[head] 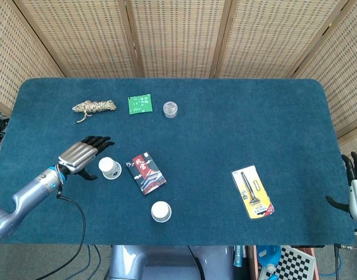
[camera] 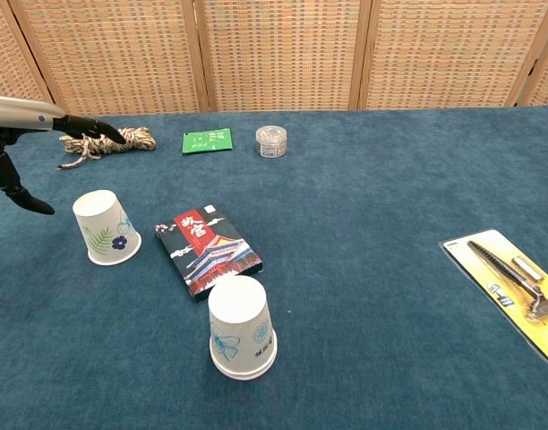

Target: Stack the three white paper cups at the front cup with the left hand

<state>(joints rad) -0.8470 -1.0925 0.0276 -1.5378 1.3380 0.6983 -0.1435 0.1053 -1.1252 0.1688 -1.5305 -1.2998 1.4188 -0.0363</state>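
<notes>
Two white paper cups stand upside down on the blue table. The front cup is near the front edge. The other cup, printed with flowers, stands further back and to the left. My left hand hovers just left of this cup, fingers spread and holding nothing, apart from the cup. My right hand shows at the table's far right edge, fingers apart and empty.
A red-and-black card box lies between the two cups. A rope bundle, a green packet and a small clear jar lie at the back. A packaged razor lies to the right.
</notes>
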